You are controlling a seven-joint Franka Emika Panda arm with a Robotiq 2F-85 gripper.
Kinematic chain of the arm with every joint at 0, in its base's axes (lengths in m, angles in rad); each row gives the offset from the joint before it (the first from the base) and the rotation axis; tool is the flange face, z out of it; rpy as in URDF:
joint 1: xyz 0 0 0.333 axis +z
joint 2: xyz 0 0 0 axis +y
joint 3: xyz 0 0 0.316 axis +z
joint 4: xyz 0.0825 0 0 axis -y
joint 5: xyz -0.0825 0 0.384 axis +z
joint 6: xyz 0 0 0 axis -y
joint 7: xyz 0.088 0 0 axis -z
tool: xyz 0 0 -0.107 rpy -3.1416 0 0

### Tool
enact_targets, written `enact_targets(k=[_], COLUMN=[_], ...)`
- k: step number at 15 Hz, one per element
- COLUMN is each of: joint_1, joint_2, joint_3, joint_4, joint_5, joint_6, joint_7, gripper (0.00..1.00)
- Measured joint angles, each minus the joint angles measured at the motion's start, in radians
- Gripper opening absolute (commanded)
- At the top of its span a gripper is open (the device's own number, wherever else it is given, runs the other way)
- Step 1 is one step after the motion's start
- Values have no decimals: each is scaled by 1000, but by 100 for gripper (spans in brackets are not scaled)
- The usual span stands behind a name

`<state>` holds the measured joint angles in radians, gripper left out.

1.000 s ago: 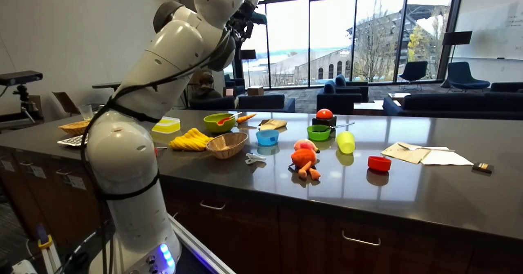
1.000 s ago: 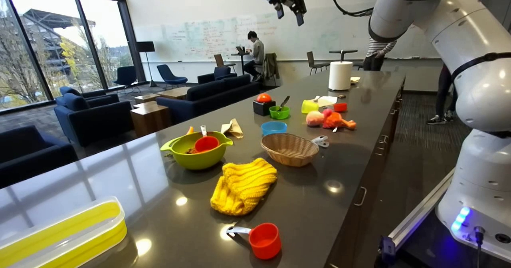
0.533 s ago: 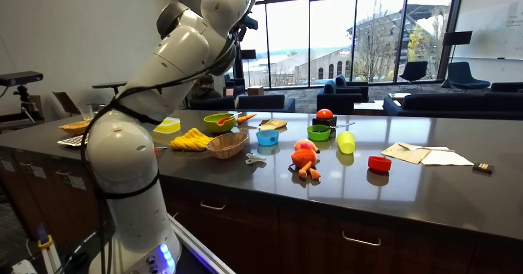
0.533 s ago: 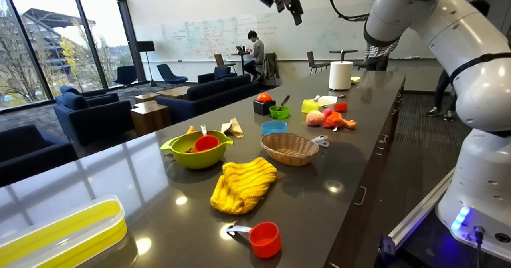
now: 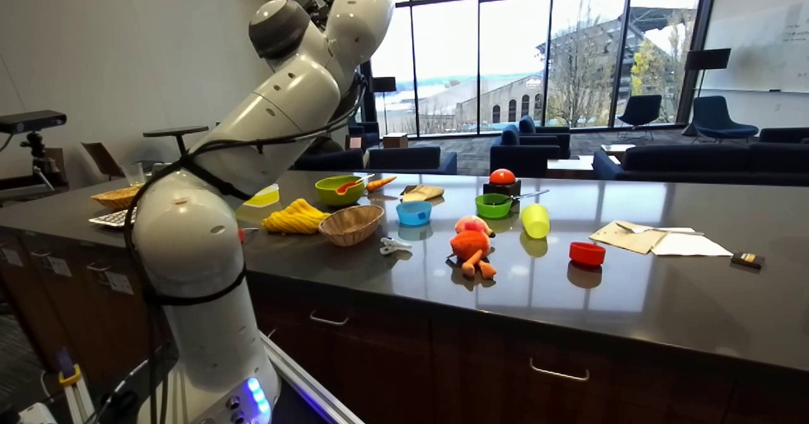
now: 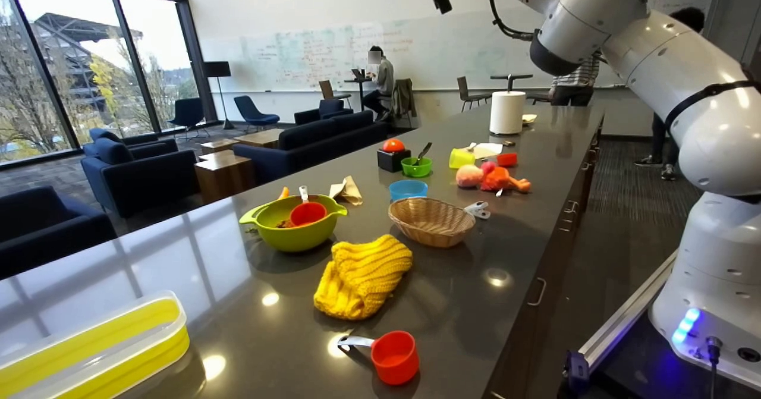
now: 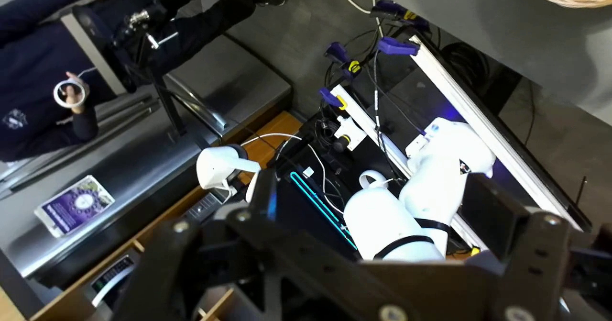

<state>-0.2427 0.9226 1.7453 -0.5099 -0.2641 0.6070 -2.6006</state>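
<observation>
Watching the gripper (image 7: 375, 192), jaws wide and empty, face its own arm (image 7: 382, 218), I fear a knock if it dips.

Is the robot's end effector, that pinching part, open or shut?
Open: in the wrist view, the end effector has its two fingers wide apart, with nothing held between them.

The arm (image 5: 189, 241) is glossy white, its rounded links (image 5: 291, 95) dotted with small oval plugs (image 5: 218, 229) and fitted with a dark grey cap (image 5: 278, 29). Black cables (image 5: 278, 139) run along it, cinched by black straps (image 5: 202, 299). Blue lights (image 5: 258, 399) (a slanting row) glow on the base (image 5: 202, 380). The hand (image 7: 380, 201) appears black, its finish hard to judge in shadow, with bright silvery screws (image 7: 244, 215).
</observation>
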Motion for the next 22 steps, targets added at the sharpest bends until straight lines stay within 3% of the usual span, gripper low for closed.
enact_targets(k=[6, 11, 13, 15, 16, 18, 22], joint_1=[-5, 29, 56, 98, 119, 144, 101], joint_2=[185, 297, 326, 342, 331, 314, 260], joint_3=[395, 561, 568, 534, 482, 401, 213], joint_4=[-26, -26, -14, 31, 81, 151, 146], joint_5=[-84, -47, 27, 172, 231, 244, 247], joint_6=[-50, -124, -150, -174, -191, -214, -215], joint_7=[0, -1, 4, 112, 174, 220, 212], gripper=[100, 100, 100, 100, 100, 100, 100])
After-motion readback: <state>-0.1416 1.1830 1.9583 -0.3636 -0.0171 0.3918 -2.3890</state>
